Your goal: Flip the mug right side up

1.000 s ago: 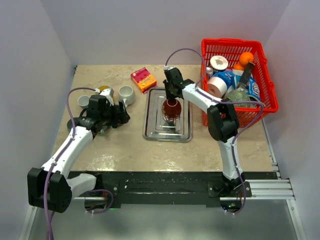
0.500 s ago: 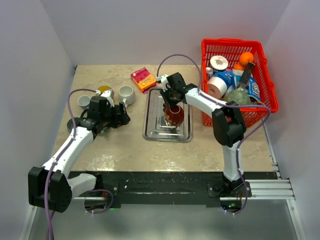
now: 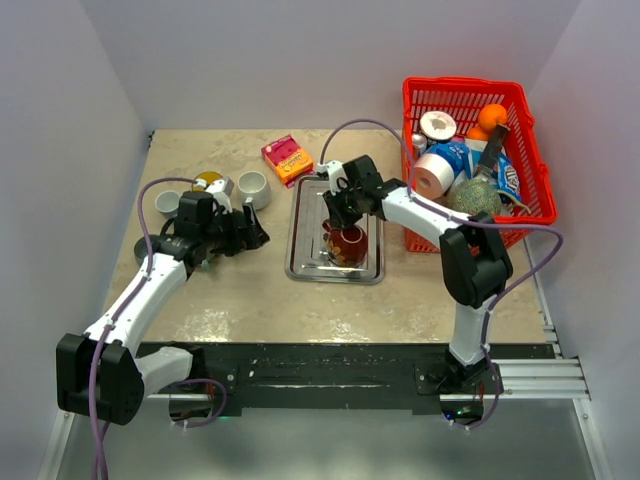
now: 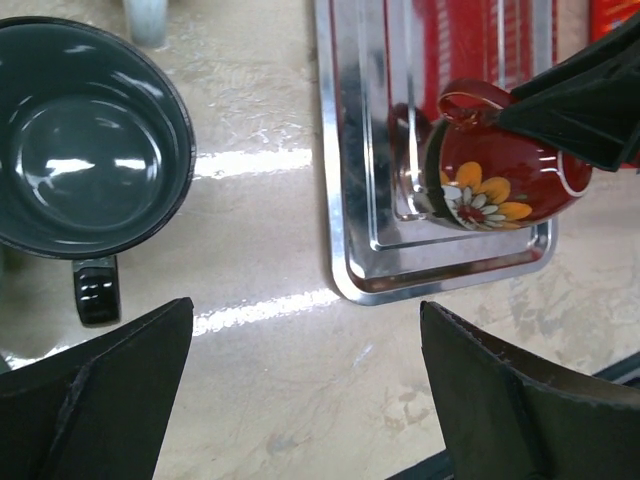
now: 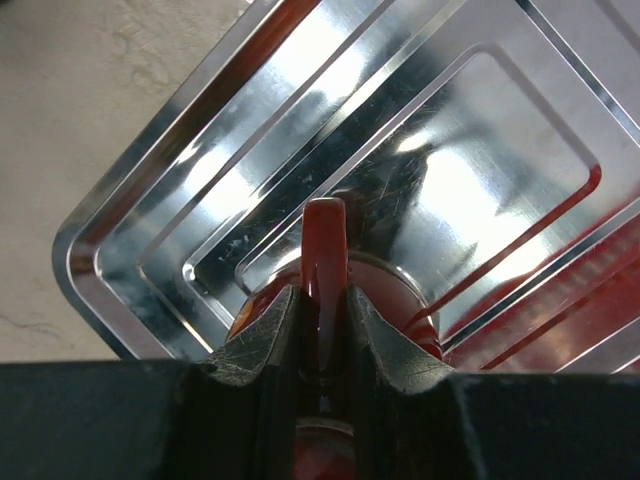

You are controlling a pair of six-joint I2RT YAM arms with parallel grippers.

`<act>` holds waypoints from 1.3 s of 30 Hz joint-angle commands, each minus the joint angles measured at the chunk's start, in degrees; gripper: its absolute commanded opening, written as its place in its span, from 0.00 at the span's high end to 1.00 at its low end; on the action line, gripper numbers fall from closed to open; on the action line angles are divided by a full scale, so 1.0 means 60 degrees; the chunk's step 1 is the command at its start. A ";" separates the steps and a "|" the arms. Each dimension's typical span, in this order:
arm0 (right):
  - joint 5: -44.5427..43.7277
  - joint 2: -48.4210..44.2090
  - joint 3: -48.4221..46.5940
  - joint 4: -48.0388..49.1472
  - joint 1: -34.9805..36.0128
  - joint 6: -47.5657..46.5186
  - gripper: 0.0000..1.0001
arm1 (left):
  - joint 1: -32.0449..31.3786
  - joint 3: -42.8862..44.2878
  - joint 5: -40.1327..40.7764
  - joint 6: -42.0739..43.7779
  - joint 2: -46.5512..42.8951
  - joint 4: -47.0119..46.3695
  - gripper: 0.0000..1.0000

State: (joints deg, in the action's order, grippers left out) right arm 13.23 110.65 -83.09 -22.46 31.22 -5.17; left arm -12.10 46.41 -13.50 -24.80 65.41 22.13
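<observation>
A red mug (image 3: 347,243) with a yellow flower print hangs mouth-down just above the steel tray (image 3: 305,262); it also shows in the left wrist view (image 4: 495,190). My right gripper (image 3: 338,212) is shut on the mug's red handle (image 5: 323,262), which sticks up between the fingers (image 5: 268,335). My left gripper (image 3: 250,232) is open and empty over bare table to the left of the tray, its fingers (image 4: 110,385) wide apart.
A dark mug (image 4: 80,150) stands upright by the left gripper. A white cup (image 3: 254,185), another small cup (image 3: 167,203) and a pink box (image 3: 287,158) lie behind. A red basket (image 3: 525,150) full of groceries stands at the right.
My right gripper has swung toward me with the mug, which is still mouth-down. The left arm has barely moved.
</observation>
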 commanded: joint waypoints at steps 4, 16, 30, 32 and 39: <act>0.0841 -0.1697 0.0693 0.1735 0.0070 0.1122 1.00 | -0.0034 0.0716 -0.1484 -0.1328 0.0085 -0.0627 0.01; -0.0299 -0.3162 0.2230 0.3714 0.0874 0.2237 1.00 | -0.0049 0.0936 -0.2145 -0.3366 0.0319 -0.1856 0.01; -0.3931 -0.3369 0.2964 0.5515 0.3072 0.2575 1.00 | -0.0722 0.1506 -0.1121 -0.4803 0.1445 -0.1553 0.01; -0.4401 -0.3325 0.2935 0.5530 0.3378 0.2401 1.00 | -0.1058 0.1784 -0.0550 -0.4847 0.1652 -0.1287 0.01; -0.6628 -0.3032 0.2950 0.5764 0.4449 0.1566 1.00 | -0.1675 0.1874 0.0461 -0.5315 0.2077 -0.1169 0.07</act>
State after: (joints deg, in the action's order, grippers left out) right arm -16.32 94.00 -64.25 2.68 54.89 7.46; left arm -20.82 55.16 -15.92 -54.46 77.06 14.52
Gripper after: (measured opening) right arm 0.224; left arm 0.973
